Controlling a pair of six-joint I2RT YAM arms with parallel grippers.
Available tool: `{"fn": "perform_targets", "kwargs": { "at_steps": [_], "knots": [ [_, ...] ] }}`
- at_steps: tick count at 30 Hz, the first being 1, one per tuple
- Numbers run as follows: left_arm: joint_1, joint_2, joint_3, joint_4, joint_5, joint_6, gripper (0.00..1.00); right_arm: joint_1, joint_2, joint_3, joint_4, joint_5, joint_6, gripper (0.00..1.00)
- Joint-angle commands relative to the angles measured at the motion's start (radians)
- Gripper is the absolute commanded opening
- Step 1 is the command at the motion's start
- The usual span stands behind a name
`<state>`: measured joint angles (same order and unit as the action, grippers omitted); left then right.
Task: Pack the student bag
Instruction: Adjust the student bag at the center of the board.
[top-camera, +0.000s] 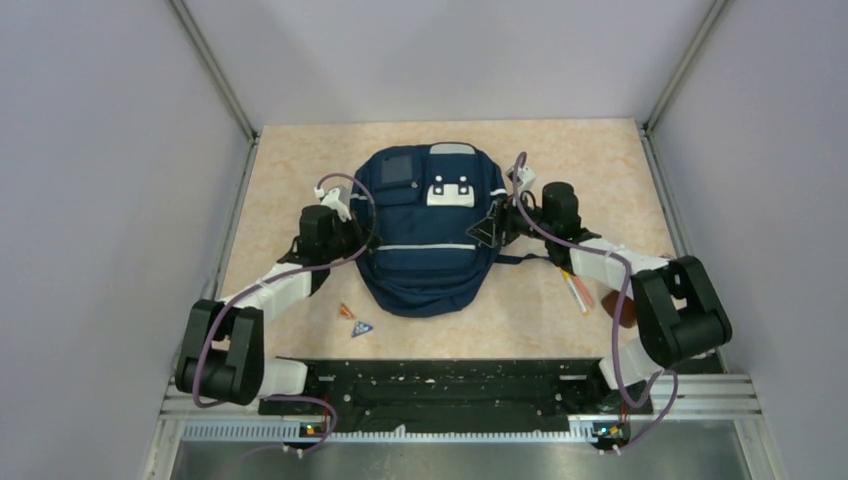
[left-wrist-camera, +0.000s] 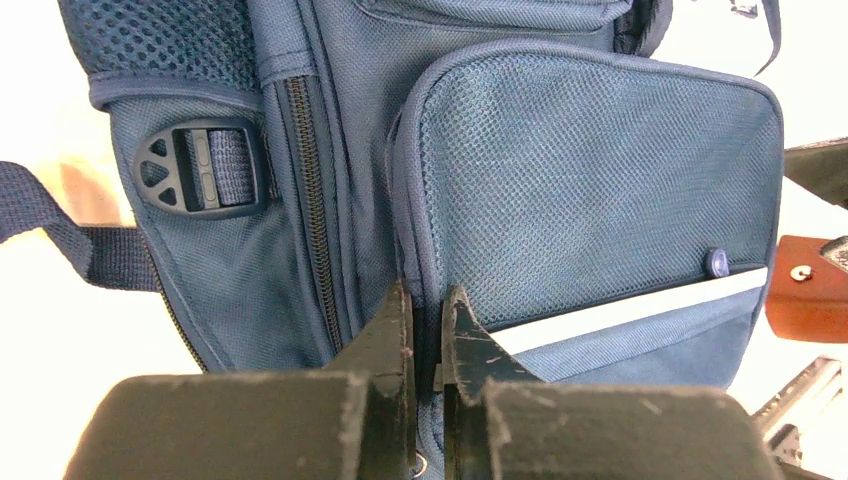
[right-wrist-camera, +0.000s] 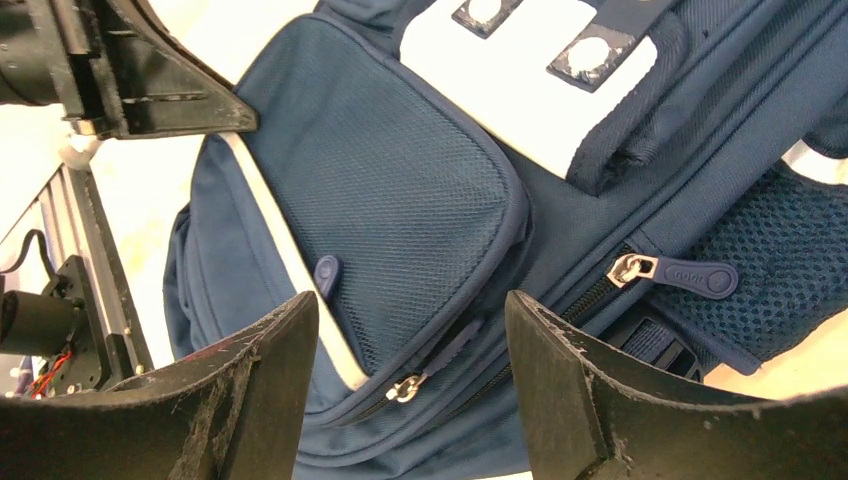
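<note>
Student bag (left-wrist-camera: 600, 180) against left gripper (left-wrist-camera: 428, 305)

No legible text, brand, number or sign is found in any view. The dark blue zipper pull (right-wrist-camera: 690, 277) on the student bag (right-wrist-camera: 400, 190) carries small raised lettering, too blurred to read. The bag's emblem in the top view is too small to make out.
</note>
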<state>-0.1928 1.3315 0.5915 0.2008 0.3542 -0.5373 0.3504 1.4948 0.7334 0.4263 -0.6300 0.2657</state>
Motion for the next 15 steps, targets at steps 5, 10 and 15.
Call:
{"fn": "perform_targets", "kwargs": {
  "at_steps": [5, 10, 15],
  "knots": [
    [0.007, 0.083, 0.198, -0.035, -0.115, 0.191, 0.0, 0.001, 0.096, 0.093, 0.056, -0.13, -0.038, 0.68],
    [0.017, 0.197, 0.335, -0.134, -0.098, 0.27, 0.0, 0.002, 0.143, 0.12, 0.041, -0.194, -0.076, 0.68],
    [0.028, 0.252, 0.383, -0.13, -0.078, 0.274, 0.0, 0.015, 0.175, 0.135, 0.024, -0.268, -0.079, 0.68]
  ]
}}
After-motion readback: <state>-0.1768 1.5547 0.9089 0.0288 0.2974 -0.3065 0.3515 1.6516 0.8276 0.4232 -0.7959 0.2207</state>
